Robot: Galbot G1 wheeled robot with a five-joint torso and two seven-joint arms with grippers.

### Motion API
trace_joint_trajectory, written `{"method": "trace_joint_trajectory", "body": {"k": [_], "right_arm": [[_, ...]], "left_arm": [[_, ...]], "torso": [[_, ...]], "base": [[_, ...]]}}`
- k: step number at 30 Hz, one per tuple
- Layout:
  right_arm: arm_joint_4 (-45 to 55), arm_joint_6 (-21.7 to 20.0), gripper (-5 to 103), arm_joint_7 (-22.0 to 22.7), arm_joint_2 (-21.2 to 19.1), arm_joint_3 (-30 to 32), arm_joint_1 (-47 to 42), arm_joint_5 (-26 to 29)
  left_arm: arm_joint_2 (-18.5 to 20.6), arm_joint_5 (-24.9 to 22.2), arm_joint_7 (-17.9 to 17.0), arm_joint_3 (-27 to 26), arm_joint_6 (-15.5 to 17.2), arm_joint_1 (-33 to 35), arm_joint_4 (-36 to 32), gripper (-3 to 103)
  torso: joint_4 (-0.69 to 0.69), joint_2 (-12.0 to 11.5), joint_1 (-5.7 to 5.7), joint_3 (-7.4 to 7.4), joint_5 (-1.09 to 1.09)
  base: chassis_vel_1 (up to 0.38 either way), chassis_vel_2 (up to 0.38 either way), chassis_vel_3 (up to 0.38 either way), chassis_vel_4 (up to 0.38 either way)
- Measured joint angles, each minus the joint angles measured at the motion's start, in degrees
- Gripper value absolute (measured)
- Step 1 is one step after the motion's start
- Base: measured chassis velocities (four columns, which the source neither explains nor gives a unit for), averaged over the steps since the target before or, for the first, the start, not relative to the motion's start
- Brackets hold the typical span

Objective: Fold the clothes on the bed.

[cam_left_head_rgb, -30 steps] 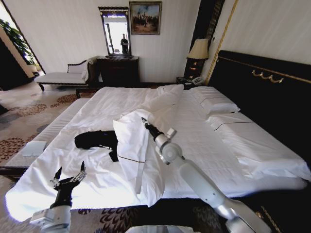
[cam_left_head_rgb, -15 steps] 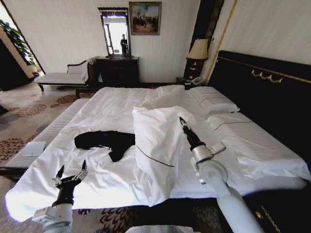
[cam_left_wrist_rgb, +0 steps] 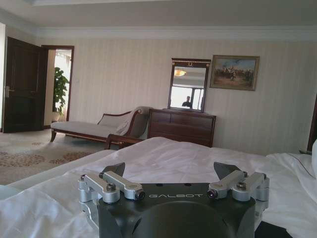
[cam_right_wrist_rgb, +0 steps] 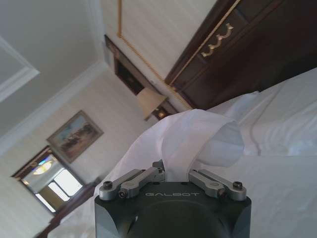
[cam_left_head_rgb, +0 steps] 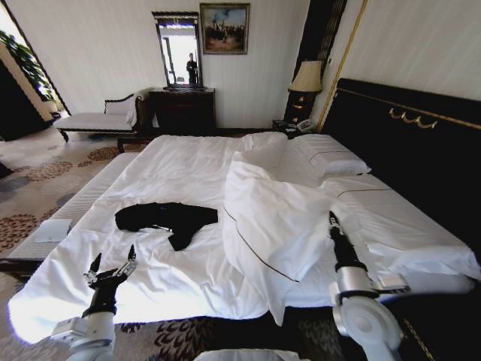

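Right wrist view shows the right claw point(cam_right_wrist_rgb: 176, 174) clenched on a fold of the white duvet point(cam_left_head_rgb: 278, 218), lifted toward the headboard side of the bed point(cam_left_head_rgb: 165, 162). The left claw point(cam_left_head_rgb: 110, 269) hangs released at the foot edge. The black T-shirt point(cam_left_head_rgb: 167, 218) lies crumpled on the sheet, just beside the duvet.

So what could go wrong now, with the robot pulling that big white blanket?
The right gripper is pinched on the white duvet, lifted near the bed's headboard side. The fabric could slip out and flop back toward the black T-shirt, hiding it again. The shirt lies crumpled, so folding may start messy. The left gripper hangs open at the foot edge, far from helping.
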Motion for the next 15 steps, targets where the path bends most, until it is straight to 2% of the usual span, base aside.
{"method": "trace_joint_trajectory", "body": {"k": [1, 5, 15], "right_arm": [[0.0, 0.0, 1, 0.0, 0.0, 0.0, 0.0, 0.0], [1.36, 0.34, 1, 7.75, -0.07, 2.74, -2.79, 0.03], [3.08, 1.45, 1, 15.47, 2.02, 7.22, -9.64, -1.21]], "left_arm": [[0.0, 0.0, 0.0, 0.0, 0.0, 0.0, 0.0, 100], [0.34, 0.01, -0.05, 0.6, -0.1, -0.18, 0.01, 100], [0.75, -0.19, -0.12, 1.41, -0.1, -0.96, 0.23, 100]], "torso": [[0.0, 0.0, 0.0, 0.0, 0.0], [0.01, 0.0, 0.0, 0.0, 0.01], [0.01, 0.0, 0.0, 0.0, 0.0]], "base": [[0.0, 0.0, 0.0, 0.0], [0.0, 0.0, 0.0, 0.0], [0.0, 0.0, 0.0, 0.0]]}}
